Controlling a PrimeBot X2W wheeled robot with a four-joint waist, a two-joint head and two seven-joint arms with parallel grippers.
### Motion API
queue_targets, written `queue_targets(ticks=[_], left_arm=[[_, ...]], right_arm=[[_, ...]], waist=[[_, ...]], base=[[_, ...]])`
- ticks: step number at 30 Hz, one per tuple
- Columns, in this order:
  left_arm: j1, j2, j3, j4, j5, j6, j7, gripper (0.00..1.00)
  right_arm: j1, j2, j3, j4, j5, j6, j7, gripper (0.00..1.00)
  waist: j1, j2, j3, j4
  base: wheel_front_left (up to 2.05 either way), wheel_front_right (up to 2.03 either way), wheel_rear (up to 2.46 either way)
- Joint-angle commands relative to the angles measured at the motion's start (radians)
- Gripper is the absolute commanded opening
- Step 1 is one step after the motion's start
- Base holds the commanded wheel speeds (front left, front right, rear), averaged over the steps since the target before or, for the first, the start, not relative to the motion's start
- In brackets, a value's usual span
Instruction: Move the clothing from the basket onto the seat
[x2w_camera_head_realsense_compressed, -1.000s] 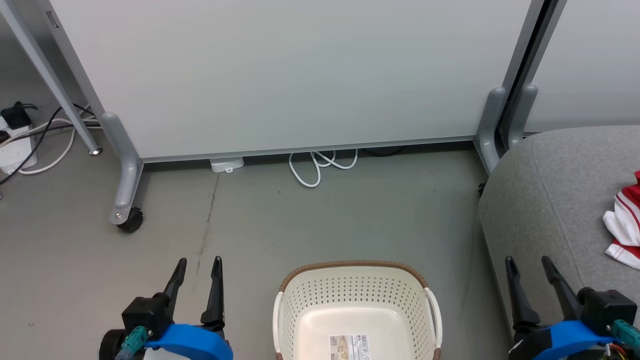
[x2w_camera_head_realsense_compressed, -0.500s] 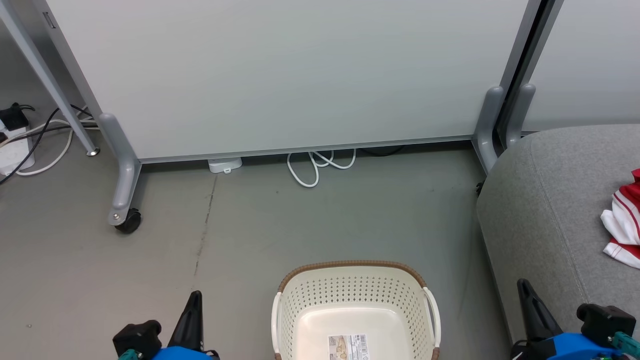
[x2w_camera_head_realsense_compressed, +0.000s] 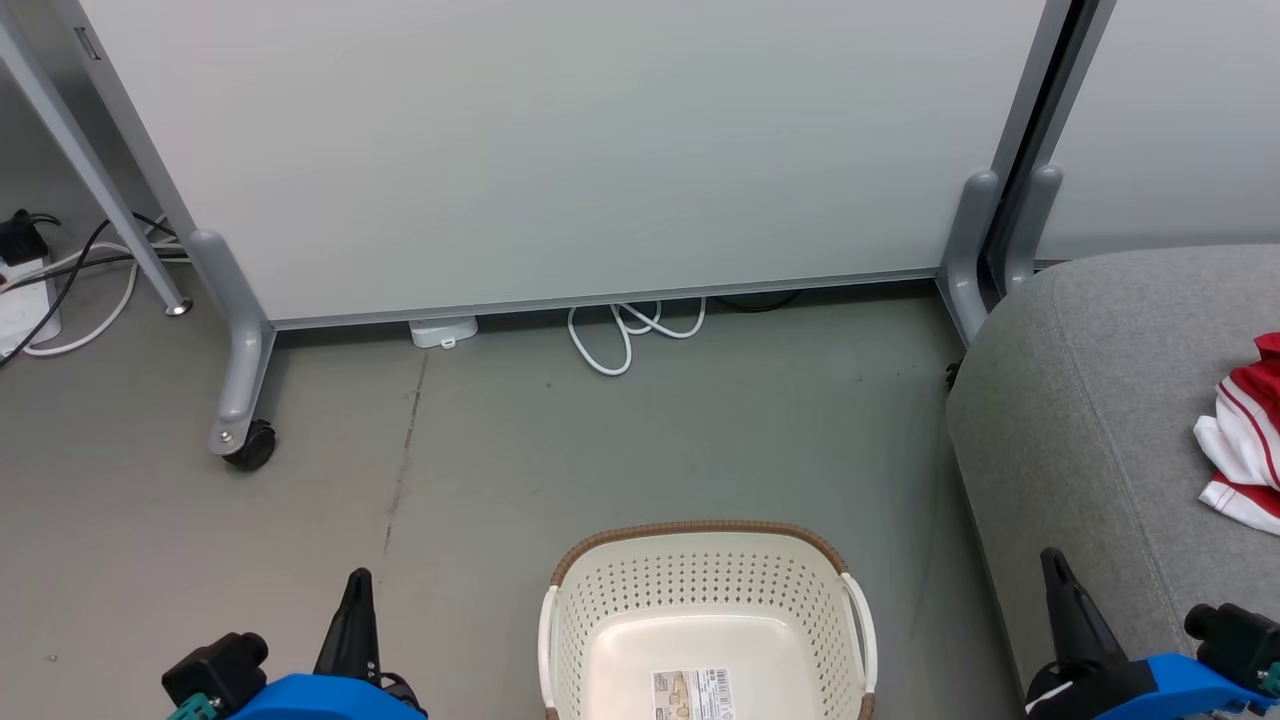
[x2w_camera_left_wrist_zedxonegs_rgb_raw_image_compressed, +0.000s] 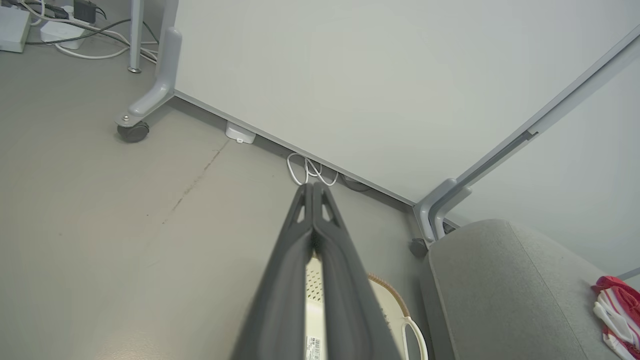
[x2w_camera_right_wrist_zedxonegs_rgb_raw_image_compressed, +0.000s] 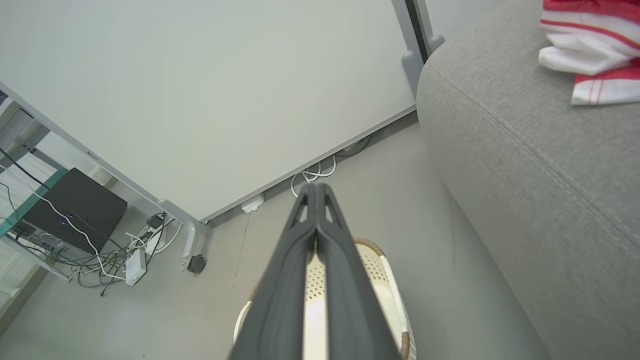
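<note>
Head view. Shows the left gripper (x2w_camera_head_realsense_compressed: 357, 600) low in the bottom left corner on a blue mount, pointing up over the grey floor (x2w_camera_head_realsense_compressed: 600, 440), and reads there as a single dark blade. Shows the right gripper (x2w_camera_head_realsense_compressed: 1056, 590) the same way at the bottom right, in front of the seat (x2w_camera_head_realsense_compressed: 1090, 400); cannot tell from here whether it touches the fabric. Places the basket (x2w_camera_head_realsense_compressed: 700, 528) on the floor between the two arms at the bottom edge, with a label sticker (x2w_camera_head_realsense_compressed: 692, 695) on its bare bottom. Puts the clothing (x2w_camera_head_realsense_compressed: 1240, 440), red and white, on the seat at the right edge, well apart from the basket. Takes in a pale partition panel (x2w_camera_head_realsense_compressed: 560, 150) on grey feet behind, a castor (x2w_camera_head_realsense_compressed: 248, 445) under its left foot and a looped white cable (x2w_camera_head_realsense_compressed: 625, 335) below its lower rail.

Left wrist view. Looks along two fingers closed tip to tip, gripping nothing, aimed at the foot of the panel near the cable. Catches the basket beneath them, the seat to the right and the clothing at the far right edge.

Right wrist view. Finds these fingers pressed together too, empty, above the basket. Sets the seat along the right with the clothing on top of it in the upper corner. Adds a black box (x2w_camera_right_wrist_zedxonegs_rgb_raw_image_compressed: 75, 210) on a shelf at the left and a power strip (x2w_camera_right_wrist_zedxonegs_rgb_raw_image_compressed: 135, 267) among tangled leads.
</note>
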Motion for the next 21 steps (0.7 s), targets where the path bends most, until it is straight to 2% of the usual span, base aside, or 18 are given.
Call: queue_targets(ticks=[1, 21], left_arm=[[-0.035, 0.001, 0.010, -0.025, -0.042, -0.001, 0.010, 0.00], [-0.051, 0.000, 0.055, -0.073, -0.309, -0.001, 0.084, 0.00]], right_arm=[[-0.032, -0.006, -0.002, -0.016, 0.045, 0.000, 0.006, 0.00], [-0.061, -0.008, -0.004, -0.017, 0.331, 0.000, 0.051, 0.00]], waist=[[-0.0001, -0.0001, 0.000, -0.001], [-0.0001, -0.0001, 0.000, -0.014]], base=[[0.00, 0.00, 0.00], [0.00, 0.00, 0.00]])
